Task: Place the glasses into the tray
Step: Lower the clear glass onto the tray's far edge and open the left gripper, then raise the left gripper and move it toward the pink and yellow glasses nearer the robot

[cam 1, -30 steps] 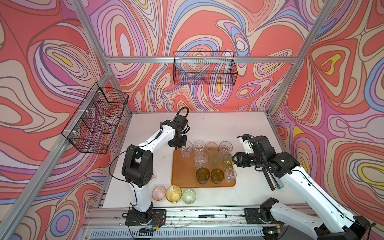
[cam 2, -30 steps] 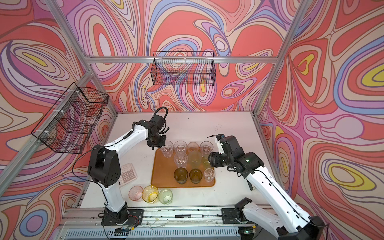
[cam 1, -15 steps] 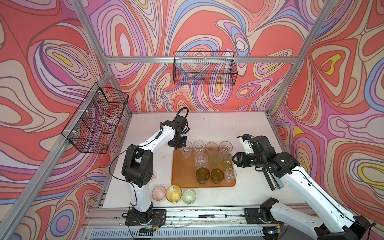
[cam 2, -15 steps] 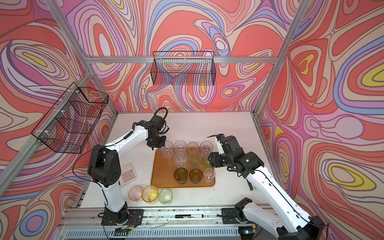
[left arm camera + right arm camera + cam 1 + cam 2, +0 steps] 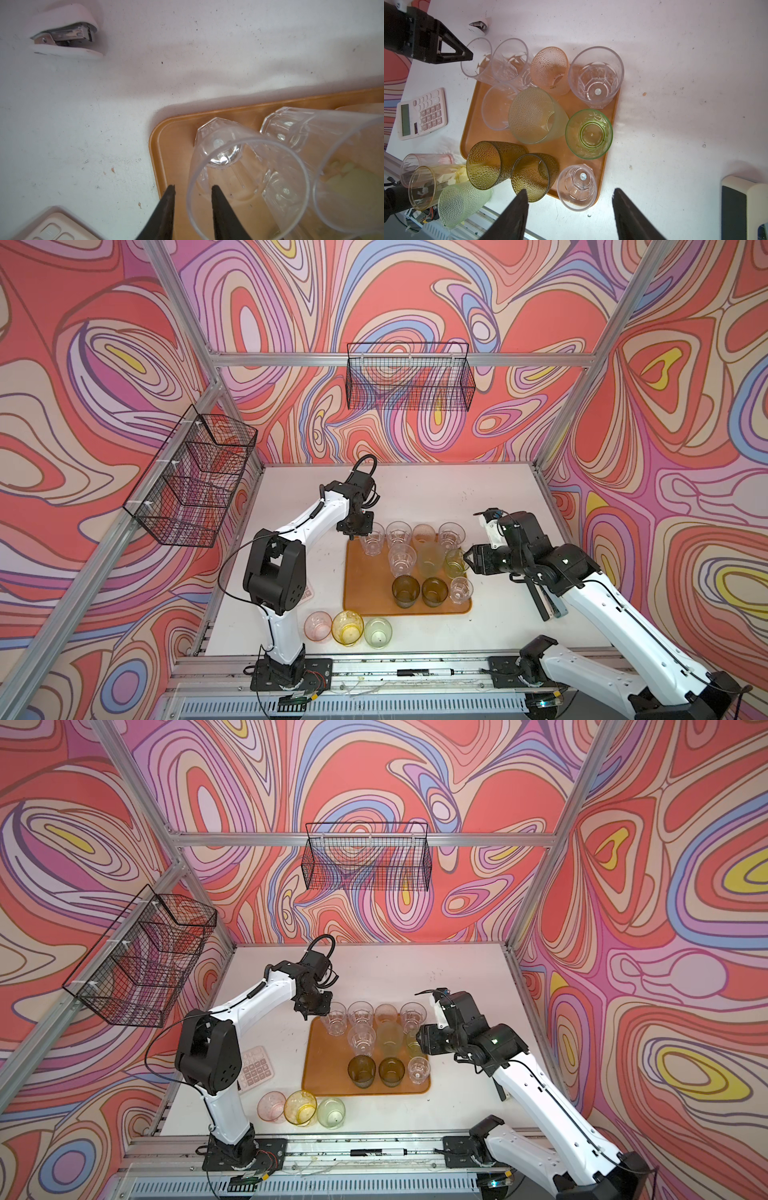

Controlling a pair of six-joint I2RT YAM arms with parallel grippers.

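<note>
Since a second ago the left gripper (image 5: 193, 188) has loosened. Its jaws now stand apart astride the rim of a clear glass (image 5: 247, 158), one finger inside and one outside, neither pressing the wall. That glass stands in the far left corner of the orange tray (image 5: 365, 585) with nine other glasses. A pink glass (image 5: 318, 625), a yellow glass (image 5: 347, 627) and a pale green glass (image 5: 377, 632) stand on the scuffed white table (image 5: 436, 493) near its front edge. The right gripper (image 5: 570, 190) hangs partly open and empty beside the tray's right rim. Swirl-patterned walls (image 5: 415, 290) and two black wire baskets (image 5: 409, 377) enclose the cell. In a top view the left arm hides most of a calculator (image 5: 308, 593). A cream and black object (image 5: 745, 205) is cut off at the right wrist view's edge.
</note>
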